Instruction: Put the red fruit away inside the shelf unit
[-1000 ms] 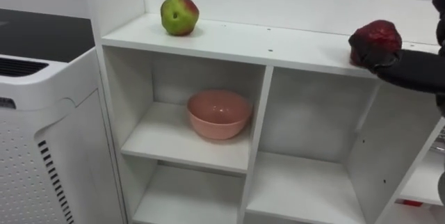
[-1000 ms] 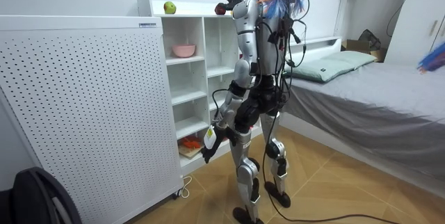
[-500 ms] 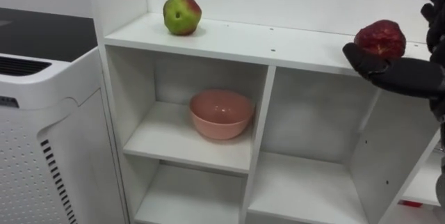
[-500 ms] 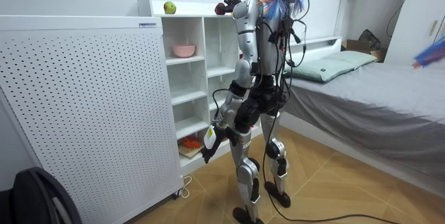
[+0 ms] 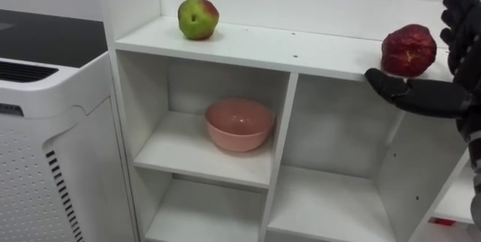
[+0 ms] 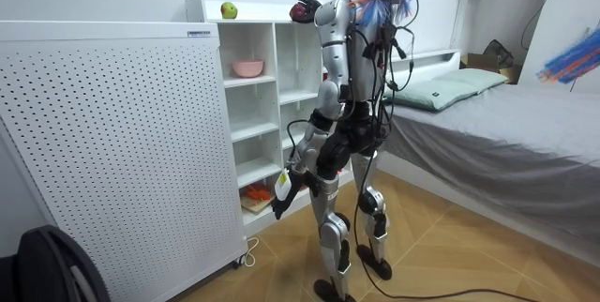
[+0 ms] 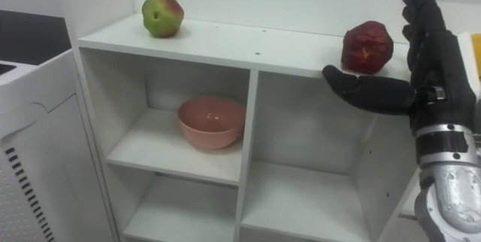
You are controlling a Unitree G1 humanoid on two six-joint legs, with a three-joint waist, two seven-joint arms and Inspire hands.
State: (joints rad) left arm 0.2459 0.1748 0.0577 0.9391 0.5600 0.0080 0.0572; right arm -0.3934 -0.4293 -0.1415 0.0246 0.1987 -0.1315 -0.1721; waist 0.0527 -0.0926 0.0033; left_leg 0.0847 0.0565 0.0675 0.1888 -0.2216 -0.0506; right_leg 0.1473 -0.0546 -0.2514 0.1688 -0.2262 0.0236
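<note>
**Left eye view.** The right hand (image 5: 445, 98) is raised at the top board of the closet (image 5: 248, 45). It is spread, with the thumb (image 5: 391, 86) reaching out low in front of the board's edge and the fingers (image 5: 460, 16) straight and upright. The red fruit (image 5: 408, 49) sits on the board between thumb and fingers, and nothing is clasped round it. A green apple (image 5: 198, 18) lies on the same board, well off to the hand's left. A pink bowl (image 5: 239, 123) sits in the compartment below and to the hand's left.

**Right eye view.** The right hand (image 7: 432, 69) is open, and the red fruit (image 7: 367, 46) sits just ahead of the palm, near the board's front edge.

**Room view.** The robot stands upright before the closet (image 6: 276, 105), its right hand (image 6: 302, 7) up at the top board. The left hand (image 6: 279, 204) hangs by the thigh, and its fingers cannot be made out.

**Step in hand (judged).** The red fruit is about to be grasped. The grasp will likely go best if the hand moves in around the fruit and closes, with the thumb kept low so it cannot nudge the fruit off the edge.
</note>
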